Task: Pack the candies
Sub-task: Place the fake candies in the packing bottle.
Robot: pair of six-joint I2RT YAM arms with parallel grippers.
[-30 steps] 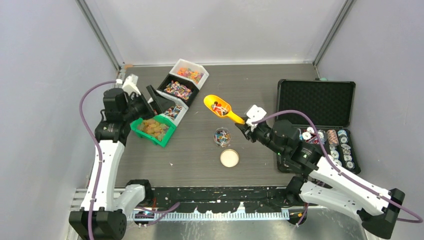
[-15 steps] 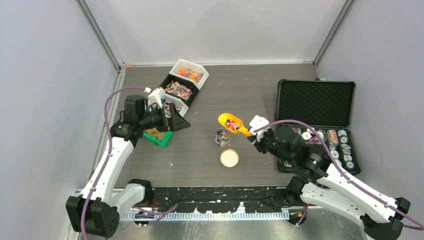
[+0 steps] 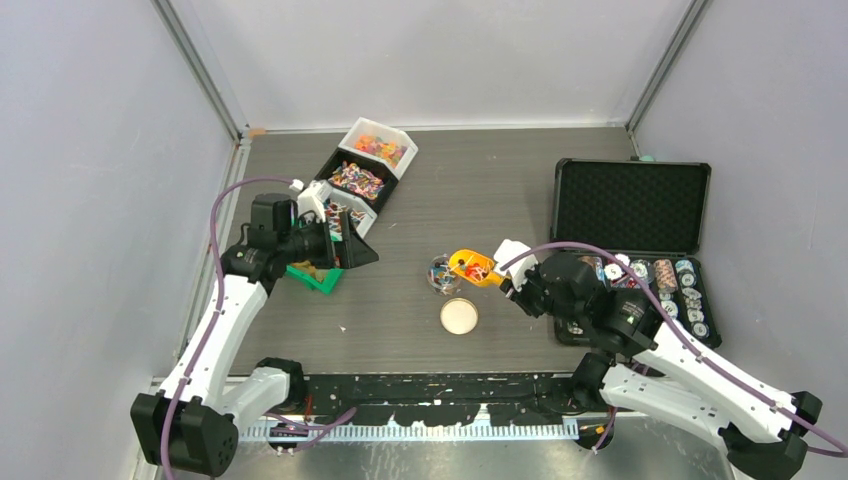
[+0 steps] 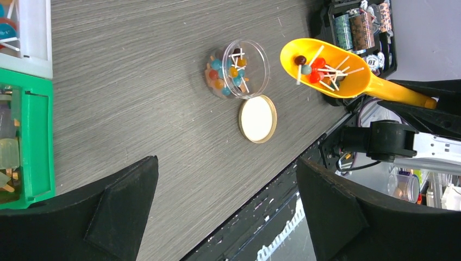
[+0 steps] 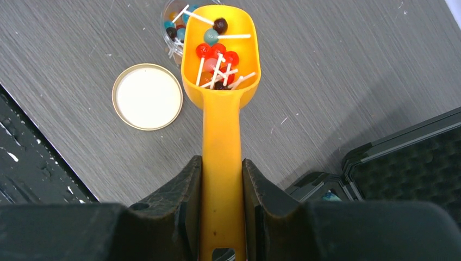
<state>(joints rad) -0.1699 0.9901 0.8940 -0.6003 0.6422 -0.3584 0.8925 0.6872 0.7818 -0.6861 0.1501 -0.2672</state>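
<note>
Right wrist: your right gripper (image 5: 222, 163) grips the orange plastic scoop (image 5: 220, 103) by its handle. Small round stick candies (image 5: 217, 51) sit in its bowl ahead of the jaws, next to the clear round jar (image 5: 173, 24). Your left gripper (image 4: 225, 171) is wide, empty.

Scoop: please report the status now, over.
Right gripper shut on scoop, candies in it, close to jar. Left gripper open, empty. Lid off, beside jar; nothing in the way.
</note>
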